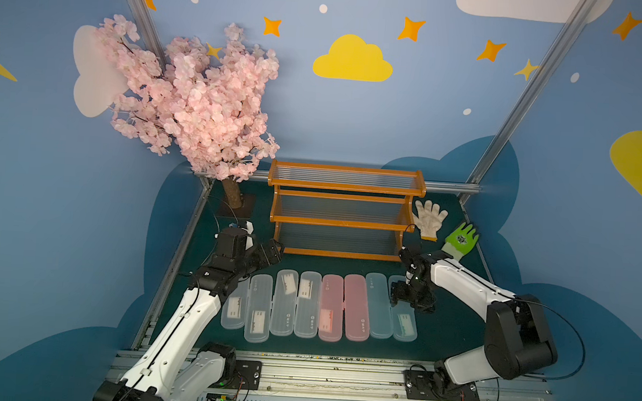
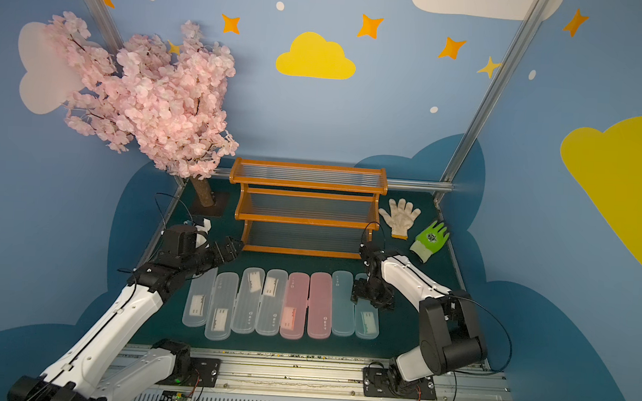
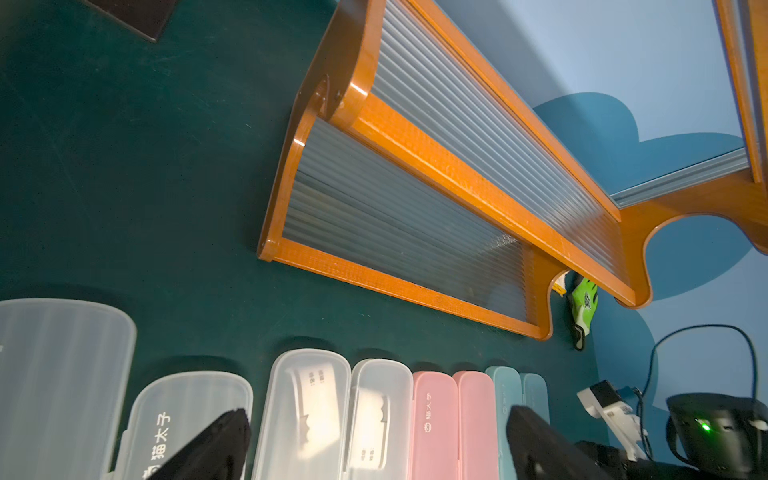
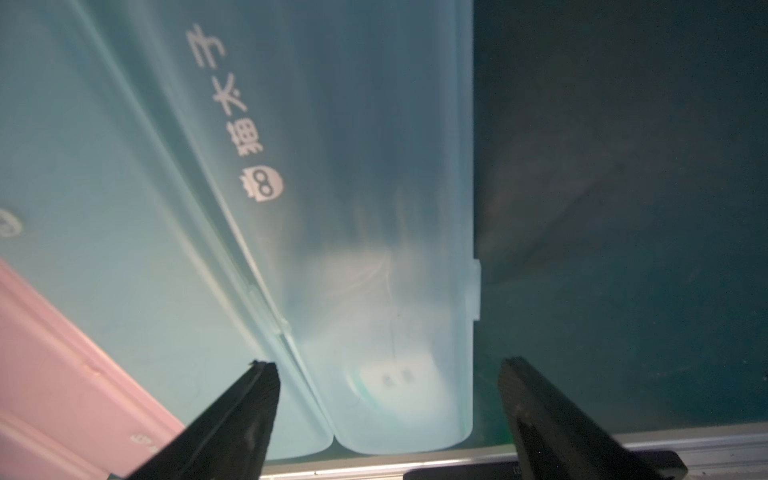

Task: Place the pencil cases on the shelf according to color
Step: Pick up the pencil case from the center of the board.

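Observation:
Several pencil cases lie side by side on the green mat: clear ones (image 1: 284, 302) at the left, two pink (image 1: 357, 306) in the middle, two pale blue at the right. The shelf (image 1: 341, 222) stands behind them with its tiers bare. My right gripper (image 1: 409, 296) hangs low over the rightmost blue case (image 4: 374, 208). It is open (image 4: 388, 365), one finger on each side of that case's width, gripping nothing. My left gripper (image 1: 276, 248) is open and empty (image 3: 376, 415), above the clear cases' far ends near the shelf's front left corner (image 3: 270, 249).
A pink blossom tree (image 1: 196, 98) stands at the back left on a dark base. A white glove (image 1: 429, 217) and a green glove (image 1: 460, 238) lie right of the shelf. An aluminium rail (image 1: 320, 377) runs along the front edge.

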Controlling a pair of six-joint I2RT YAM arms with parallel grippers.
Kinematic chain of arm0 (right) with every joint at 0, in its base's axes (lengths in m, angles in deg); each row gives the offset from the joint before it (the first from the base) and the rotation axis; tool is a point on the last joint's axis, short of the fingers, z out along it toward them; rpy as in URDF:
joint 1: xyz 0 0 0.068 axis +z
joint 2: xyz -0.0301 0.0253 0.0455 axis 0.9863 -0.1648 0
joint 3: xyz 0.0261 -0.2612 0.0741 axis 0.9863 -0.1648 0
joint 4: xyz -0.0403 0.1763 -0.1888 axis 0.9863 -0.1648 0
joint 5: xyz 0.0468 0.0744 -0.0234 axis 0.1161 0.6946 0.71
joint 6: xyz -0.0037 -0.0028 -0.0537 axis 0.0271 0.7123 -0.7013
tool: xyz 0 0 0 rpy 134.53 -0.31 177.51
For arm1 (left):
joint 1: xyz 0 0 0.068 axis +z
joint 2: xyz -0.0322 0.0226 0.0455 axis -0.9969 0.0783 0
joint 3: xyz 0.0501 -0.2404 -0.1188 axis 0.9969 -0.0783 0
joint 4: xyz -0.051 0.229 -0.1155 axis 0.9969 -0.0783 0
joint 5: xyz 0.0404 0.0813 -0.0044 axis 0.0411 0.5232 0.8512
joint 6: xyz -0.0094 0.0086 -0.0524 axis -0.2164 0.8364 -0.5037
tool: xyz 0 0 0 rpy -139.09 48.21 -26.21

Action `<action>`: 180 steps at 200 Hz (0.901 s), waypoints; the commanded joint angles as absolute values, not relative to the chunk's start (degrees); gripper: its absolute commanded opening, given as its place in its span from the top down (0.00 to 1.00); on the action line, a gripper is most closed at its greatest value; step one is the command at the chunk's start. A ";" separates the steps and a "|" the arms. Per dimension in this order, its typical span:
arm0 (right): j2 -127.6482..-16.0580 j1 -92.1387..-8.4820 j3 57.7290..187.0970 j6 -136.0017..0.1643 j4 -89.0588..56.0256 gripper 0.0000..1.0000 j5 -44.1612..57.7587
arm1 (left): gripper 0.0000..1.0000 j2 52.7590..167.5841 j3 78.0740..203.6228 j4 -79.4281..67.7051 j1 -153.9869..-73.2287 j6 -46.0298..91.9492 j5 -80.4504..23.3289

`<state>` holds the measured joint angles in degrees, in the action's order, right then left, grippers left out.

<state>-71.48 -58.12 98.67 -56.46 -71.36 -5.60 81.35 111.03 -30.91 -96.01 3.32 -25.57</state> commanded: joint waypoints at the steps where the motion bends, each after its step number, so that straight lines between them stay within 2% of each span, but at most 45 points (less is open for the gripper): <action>1: -74.29 -57.75 101.02 -58.16 -71.09 0.11 -6.34 | 0.00 80.66 111.10 -28.40 -96.76 3.88 -27.23; 64: -81.42 -60.64 103.88 -60.52 -71.25 0.13 -9.59 | 0.00 80.58 111.20 -27.00 -98.58 4.33 -28.03; 115: -76.15 -64.15 103.32 -62.80 -72.38 0.13 -10.13 | 0.00 81.14 111.04 -26.69 -99.71 3.38 -26.79; 180: -66.72 -56.67 97.13 -53.31 -76.72 0.12 -12.44 | 0.00 81.77 110.57 -26.78 -100.94 3.09 -26.01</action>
<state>-68.70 -58.34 100.16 -58.56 -73.43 -11.20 81.59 111.01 -27.69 -100.54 3.10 -26.64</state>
